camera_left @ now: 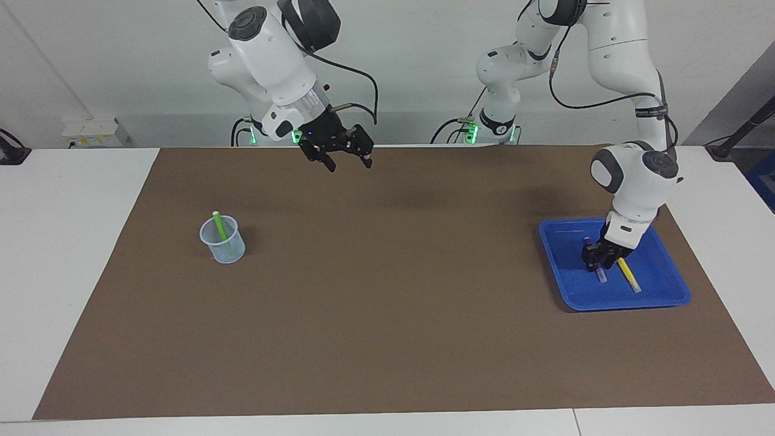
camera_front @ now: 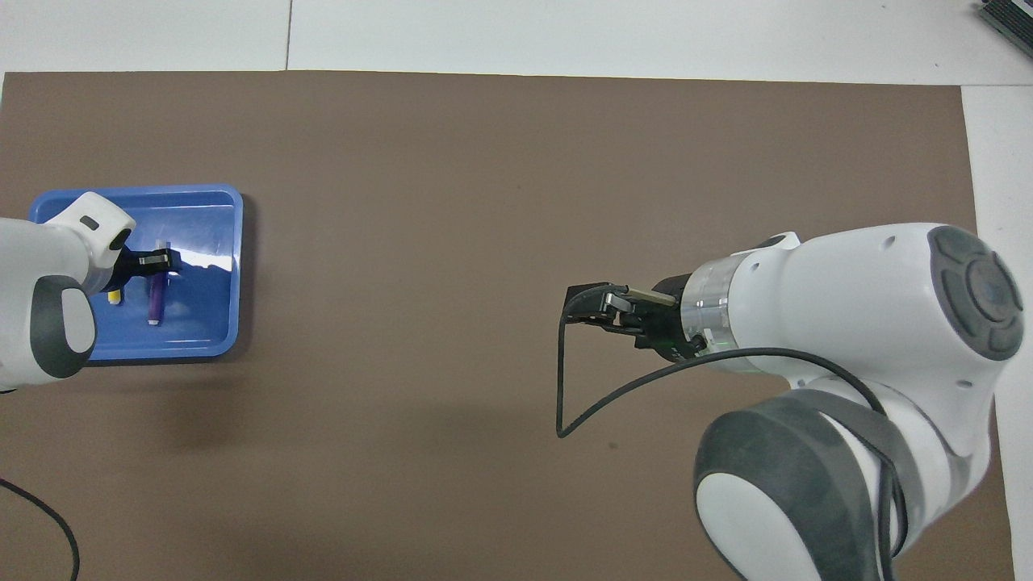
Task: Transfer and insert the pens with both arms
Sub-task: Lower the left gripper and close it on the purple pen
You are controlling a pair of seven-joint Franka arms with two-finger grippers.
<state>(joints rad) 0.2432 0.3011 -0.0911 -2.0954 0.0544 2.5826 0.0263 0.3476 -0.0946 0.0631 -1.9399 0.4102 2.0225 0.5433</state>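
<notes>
A purple pen [camera_left: 600, 274] [camera_front: 155, 303] lies in the blue tray [camera_left: 663, 289] [camera_front: 206, 327], and my left gripper [camera_left: 594, 261] [camera_front: 155, 261] reaches down into the tray, closing on it. Just beside it, toward the left arm's end of the table, lies the yellow pen [camera_left: 628, 276] [camera_front: 115, 297], partly covered by the wrist in the overhead view. At the right arm's end, the green pen [camera_left: 220, 229] stands tilted in a clear cup [camera_left: 224, 248]. High over the brown mat hangs my right gripper [camera_left: 349, 163] [camera_front: 586, 303], open and holding nothing.
A brown mat [camera_left: 387, 339] covers most of the white table. A black cable [camera_front: 565, 387] loops down from the right wrist. In the overhead view the right arm's bulk hides the cup.
</notes>
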